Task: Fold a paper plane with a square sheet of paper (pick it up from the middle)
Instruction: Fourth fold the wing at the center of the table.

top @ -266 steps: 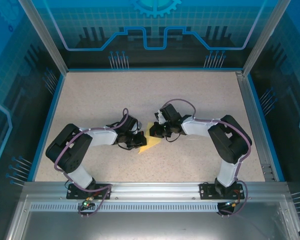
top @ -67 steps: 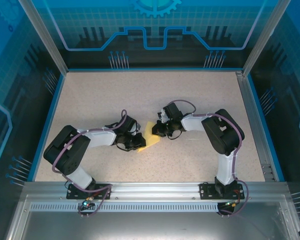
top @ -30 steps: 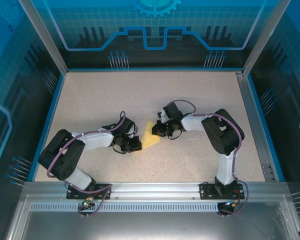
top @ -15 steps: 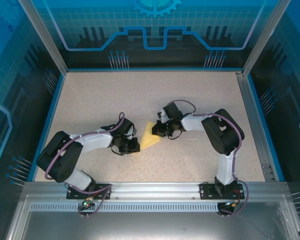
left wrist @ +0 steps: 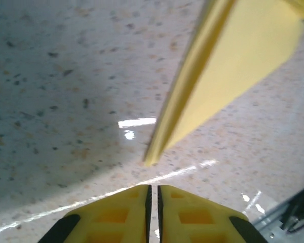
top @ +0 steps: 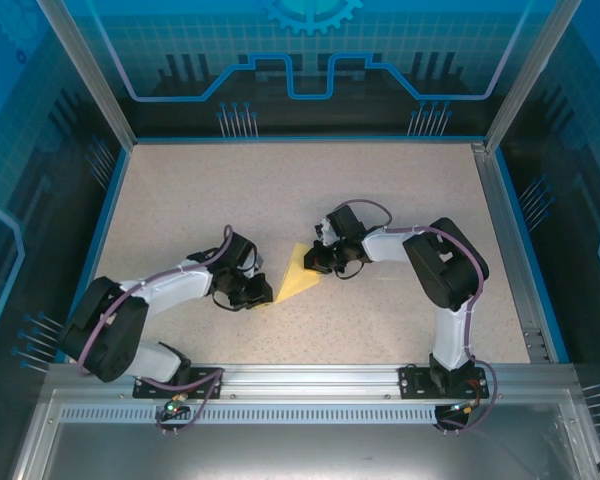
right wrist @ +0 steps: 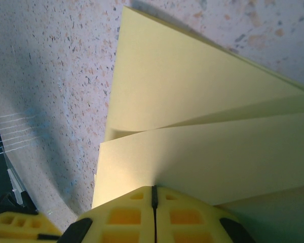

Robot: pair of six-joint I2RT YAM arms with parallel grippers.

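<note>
Seen from above, two robot arms reach inward over a speckled table (top: 230,190), meeting near its middle.

On the left, the left gripper (top: 252,292) sits low over the table, just beside the paper's (top: 296,275) lower left corner. Its wrist camera shows its two yellow fingers slightly apart with nothing between them. The paper's pointed corner lies just ahead, close to the fingers but not touching.

In the middle, the paper is a yellow, roughly triangular wedge, partly folded. The right wrist camera shows at least two layers, one flap lying over another.

On the right, the right gripper (top: 323,263) meets the paper's right edge. Its fingers are closed, and a flap of paper appears pinched between them.

The work looks to be partway through a fold. The right side anchors the sheet while the left is free. The next move probably calls for the left fingers to part further and take that near corner, or to press a crease flat. Either must be gentle, because thin paper slips and crumples easily.
</note>
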